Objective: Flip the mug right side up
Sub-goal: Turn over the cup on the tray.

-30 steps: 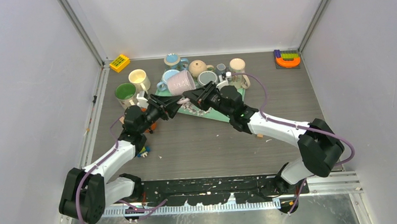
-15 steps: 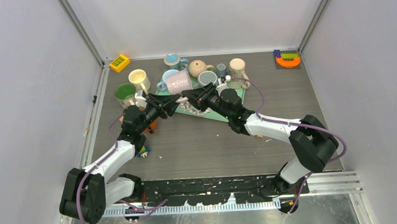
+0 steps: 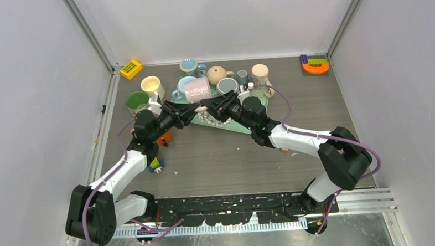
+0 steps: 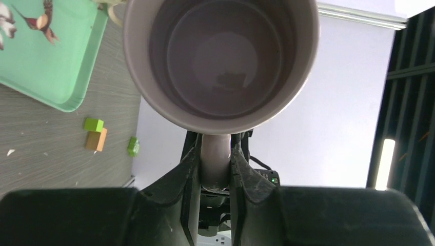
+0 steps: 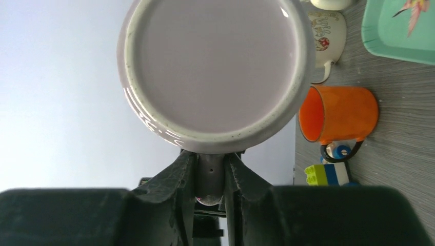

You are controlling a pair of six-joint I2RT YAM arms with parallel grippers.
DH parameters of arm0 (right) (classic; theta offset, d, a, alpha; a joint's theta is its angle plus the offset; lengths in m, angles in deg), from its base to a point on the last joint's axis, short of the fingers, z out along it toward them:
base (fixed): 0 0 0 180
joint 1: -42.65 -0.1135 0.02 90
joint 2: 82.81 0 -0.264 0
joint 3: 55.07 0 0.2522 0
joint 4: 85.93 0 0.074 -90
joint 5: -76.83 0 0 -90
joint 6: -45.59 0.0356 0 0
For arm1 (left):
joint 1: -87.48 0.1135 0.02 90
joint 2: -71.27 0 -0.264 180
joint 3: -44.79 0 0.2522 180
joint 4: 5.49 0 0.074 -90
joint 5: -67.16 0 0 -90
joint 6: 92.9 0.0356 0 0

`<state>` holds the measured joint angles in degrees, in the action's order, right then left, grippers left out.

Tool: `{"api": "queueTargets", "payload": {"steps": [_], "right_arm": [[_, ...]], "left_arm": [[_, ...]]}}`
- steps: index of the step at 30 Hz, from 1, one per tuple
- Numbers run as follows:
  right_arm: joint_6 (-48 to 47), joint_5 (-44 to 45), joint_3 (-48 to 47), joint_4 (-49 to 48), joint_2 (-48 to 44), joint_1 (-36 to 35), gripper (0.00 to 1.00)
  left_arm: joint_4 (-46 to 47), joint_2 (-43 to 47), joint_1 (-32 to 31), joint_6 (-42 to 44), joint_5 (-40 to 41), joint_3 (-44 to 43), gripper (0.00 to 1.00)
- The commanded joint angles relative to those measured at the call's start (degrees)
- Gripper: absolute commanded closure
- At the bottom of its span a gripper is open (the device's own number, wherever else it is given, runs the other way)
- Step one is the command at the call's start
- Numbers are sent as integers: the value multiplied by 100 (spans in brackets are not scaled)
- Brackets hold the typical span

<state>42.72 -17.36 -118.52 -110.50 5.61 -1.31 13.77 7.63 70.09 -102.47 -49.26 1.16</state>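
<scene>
Toward twelve o'clock on the table, by the green tray point(image 4: 51, 72), the pink mug point(image 3: 197, 90) is held on its side, its mouth turned to about nine o'clock and its base to three. The left gripper point(image 4: 214, 148) and right gripper point(image 5: 209, 159) meet beneath it — each with fingers drawn nearly together, clamping the handle from opposite sides.

A green tray point(image 4: 46, 61) sits on the grey bench point(image 3: 295, 169), with an orange mug point(image 5: 338, 114) on its side nearby. A yellow block point(image 3: 131, 68) and an orange block set point(image 3: 314, 65) mark the far corners.
</scene>
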Motion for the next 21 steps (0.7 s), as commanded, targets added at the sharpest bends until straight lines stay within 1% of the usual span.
{"api": "queueTargets", "payload": {"steps": [1,4,5,7,10,14,16,18,21], "right_arm": [[-728,-336,-184,449,-437,-130,63],[-1108,-167,-281,1210,-608,-129,43],[-1214,-102,-312,1458,-649,-125,38],[-1377,30,-362,1858,-720,-129,31],[-1588,168,-366,2301,-812,-127,25],[-1934,387,-383,2948,-994,-127,19],[-2122,630,-375,3204,-1116,-122,16],[-2358,797,-409,3496,-1230,-125,12],[-2662,1086,-516,3970,-1416,-126,7]], "left_arm": [[-892,347,-28,813,-318,-754,100],[-2147,492,-28,1686,-230,-1124,100],[-2451,489,-30,1918,-206,-1239,100],[-2996,431,-28,2401,-162,-1482,100],[-3785,299,-22,3140,-69,-1844,100],[-4809,100,-27,4164,54,-2270,100],[-5291,32,-43,4618,123,-2430,100],[-5839,29,-73,5009,294,-2504,100],[-6355,169,-191,5414,678,-2387,100]]}}
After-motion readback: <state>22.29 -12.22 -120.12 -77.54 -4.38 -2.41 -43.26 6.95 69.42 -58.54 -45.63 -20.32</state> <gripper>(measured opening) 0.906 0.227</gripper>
